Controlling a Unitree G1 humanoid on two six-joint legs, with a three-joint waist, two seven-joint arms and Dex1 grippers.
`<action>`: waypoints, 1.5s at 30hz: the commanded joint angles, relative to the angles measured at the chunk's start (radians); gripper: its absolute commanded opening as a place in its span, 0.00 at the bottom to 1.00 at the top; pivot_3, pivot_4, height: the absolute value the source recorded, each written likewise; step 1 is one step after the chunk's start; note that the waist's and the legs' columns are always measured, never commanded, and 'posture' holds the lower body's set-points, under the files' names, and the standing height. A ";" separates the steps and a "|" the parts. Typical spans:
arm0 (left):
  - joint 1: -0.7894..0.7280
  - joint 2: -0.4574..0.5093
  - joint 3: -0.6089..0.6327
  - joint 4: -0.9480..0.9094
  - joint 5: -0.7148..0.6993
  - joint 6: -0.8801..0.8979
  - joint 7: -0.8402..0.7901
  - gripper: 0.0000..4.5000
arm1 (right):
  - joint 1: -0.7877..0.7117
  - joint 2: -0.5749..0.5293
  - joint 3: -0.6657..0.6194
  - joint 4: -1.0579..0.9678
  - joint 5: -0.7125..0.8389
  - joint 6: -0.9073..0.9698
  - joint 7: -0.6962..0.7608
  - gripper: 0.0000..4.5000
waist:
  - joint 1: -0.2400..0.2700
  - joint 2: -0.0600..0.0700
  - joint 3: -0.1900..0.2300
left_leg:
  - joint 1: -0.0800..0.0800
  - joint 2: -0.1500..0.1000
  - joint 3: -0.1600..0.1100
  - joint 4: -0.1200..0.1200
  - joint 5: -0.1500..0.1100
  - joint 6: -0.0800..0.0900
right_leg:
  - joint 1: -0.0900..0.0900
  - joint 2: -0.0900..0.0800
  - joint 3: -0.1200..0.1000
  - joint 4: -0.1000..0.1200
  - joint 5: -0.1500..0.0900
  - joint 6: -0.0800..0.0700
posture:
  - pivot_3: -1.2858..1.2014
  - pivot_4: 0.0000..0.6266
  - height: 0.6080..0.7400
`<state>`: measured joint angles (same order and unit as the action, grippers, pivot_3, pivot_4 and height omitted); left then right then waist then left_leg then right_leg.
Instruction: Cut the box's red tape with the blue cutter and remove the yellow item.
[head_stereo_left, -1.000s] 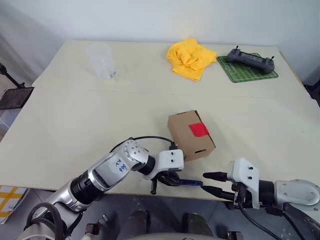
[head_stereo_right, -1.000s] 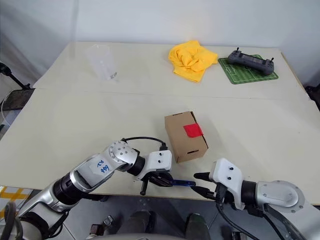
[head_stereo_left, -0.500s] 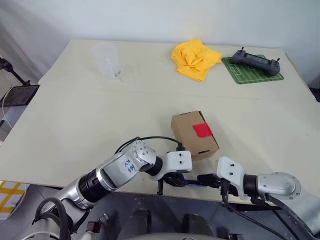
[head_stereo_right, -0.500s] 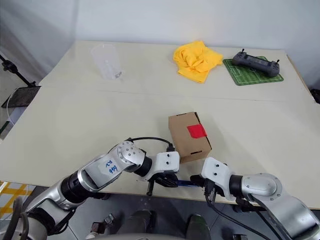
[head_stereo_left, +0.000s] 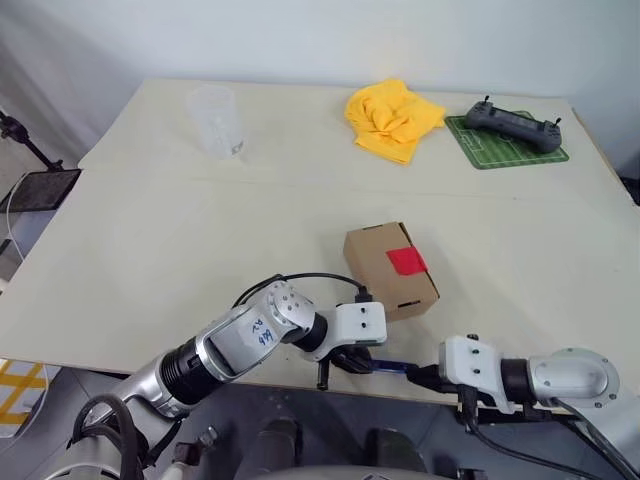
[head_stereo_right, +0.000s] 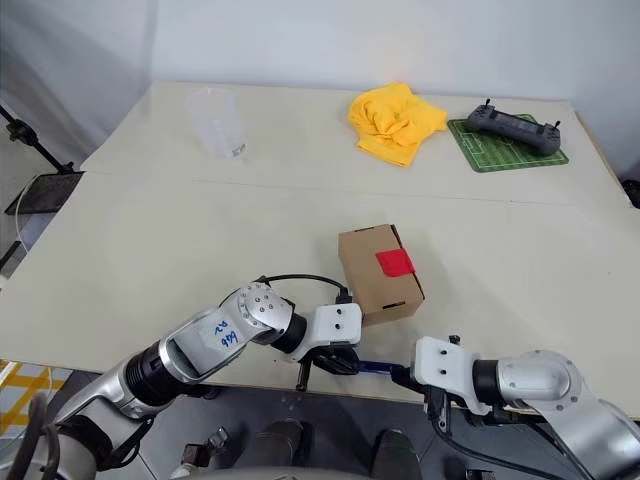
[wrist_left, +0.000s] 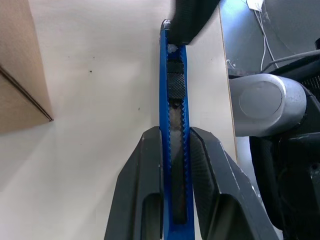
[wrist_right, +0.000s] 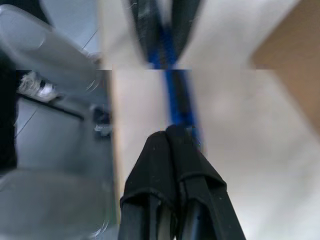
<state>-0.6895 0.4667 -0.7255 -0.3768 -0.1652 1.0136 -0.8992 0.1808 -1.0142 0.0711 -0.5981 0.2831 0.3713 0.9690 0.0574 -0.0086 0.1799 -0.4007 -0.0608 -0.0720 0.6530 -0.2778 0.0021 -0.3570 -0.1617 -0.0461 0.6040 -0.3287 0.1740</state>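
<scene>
head views: box (head_stereo_left: 390, 271) sits closed on the table (head_stereo_left: 150, 230) near its front edge, red tape (head_stereo_left: 405, 261) intact on top; yellow item not visible, presumably still inside
head views, cutter: blue cutter (head_stereo_left: 388, 366) lies level at the front table edge just in front of the box, spanning between both grippers
head views, clutter: yellow cloth (head_stereo_right: 396, 120), controller (head_stereo_right: 512, 125) on a green mat (head_stereo_right: 508, 146), clear cup (head_stereo_right: 217, 122), all at the far side, well apart from the box
left wrist view: left gripper (wrist_left: 174, 145) clamped on the cutter body, one finger each side, black slider ahead of the pads; box corner off to one side, not touching
right wrist view: right gripper (wrist_right: 171, 137) fingers pressed together at the cutter's far end; looks pinched on the tip or blade end, but whether it really grips it I cannot tell
progress: cutter picked up and in hand; looks like a handover or blade-extension step
left to do: bring blade to the tape, cut, open the flaps, take the yellow item out – none of that started
</scene>
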 joint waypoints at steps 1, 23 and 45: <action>0.006 -0.012 -0.042 0.026 0.018 0.000 0.017 0.09 | -0.034 0.028 0.020 -0.002 -0.013 -0.001 -0.004 0.01 | -0.003 0.000 0.000 | 0.000 0.000 0.000 0.000 0.000 0.000 | 0.000 0.000 0.000 0.000 0.000 0.000 | 0.52 0.24 1.00; 0.003 -0.017 -0.049 0.024 0.020 -0.006 0.007 0.09 | -0.080 0.041 -0.060 0.030 0.056 0.067 0.056 0.01 | -0.002 0.000 0.000 | -0.001 0.000 0.000 0.002 0.000 0.000 | 0.000 -0.001 0.000 0.001 0.000 0.000 | 0.52 0.24 1.00; 0.001 -0.030 -0.044 0.033 0.021 0.000 0.014 0.09 | -0.182 0.117 0.122 0.061 -0.029 0.018 0.074 0.01 | -0.004 0.000 0.000 | 0.000 0.000 -0.001 0.001 0.000 0.000 | 0.000 -0.001 0.000 0.002 0.000 0.000 | 0.52 0.24 1.00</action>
<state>-0.6945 0.4478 -0.7353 -0.3703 -0.1531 1.0046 -0.8965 0.0020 -0.9154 0.1519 -0.5276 0.2539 0.3770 1.0372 0.0538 -0.0085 0.1798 -0.4008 -0.0610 -0.0725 0.6541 -0.2775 0.0021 -0.3574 -0.1622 -0.0462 0.6055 -0.3286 0.1743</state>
